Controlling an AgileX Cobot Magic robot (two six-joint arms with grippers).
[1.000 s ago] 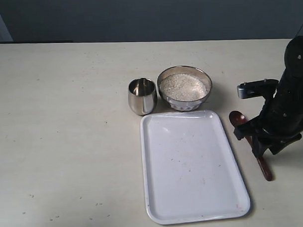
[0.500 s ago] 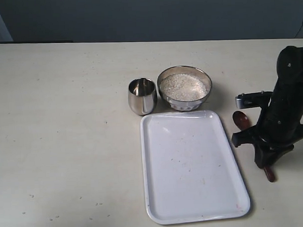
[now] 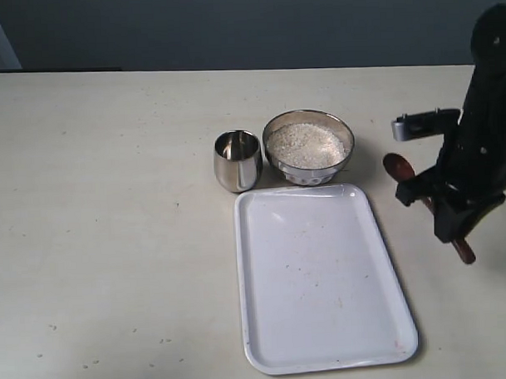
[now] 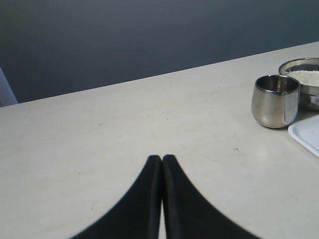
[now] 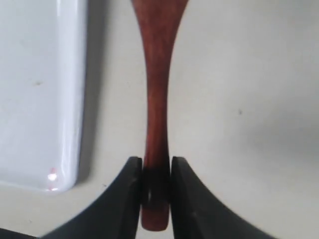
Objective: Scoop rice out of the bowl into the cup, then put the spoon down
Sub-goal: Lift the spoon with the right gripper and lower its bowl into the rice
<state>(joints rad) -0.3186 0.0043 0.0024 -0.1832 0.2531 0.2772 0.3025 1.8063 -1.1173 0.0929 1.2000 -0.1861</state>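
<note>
The reddish-brown wooden spoon [image 3: 398, 167] hangs above the table right of the tray, its handle end [image 5: 155, 149] clamped by my right gripper [image 5: 156, 169], which is shut on it. The steel bowl [image 3: 308, 146] holds a heap of white rice [image 3: 305, 144] behind the tray. The small steel cup [image 3: 237, 160] stands just left of the bowl, empty as far as I see. In the left wrist view the cup [image 4: 275, 100] and bowl [image 4: 303, 79] lie far off, and my left gripper [image 4: 162, 160] is shut on nothing, out of the exterior view.
A white tray [image 3: 323, 278] lies in front of the cup and bowl, its corner [image 5: 40, 99] beside the spoon handle. A few stray grains dot the tray and the table. The table's far edge meets a dark wall.
My right gripper closed on the spoon's handle and lifted it off the table. Spoon and arm now sit higher and farther back than a second ago.
</note>
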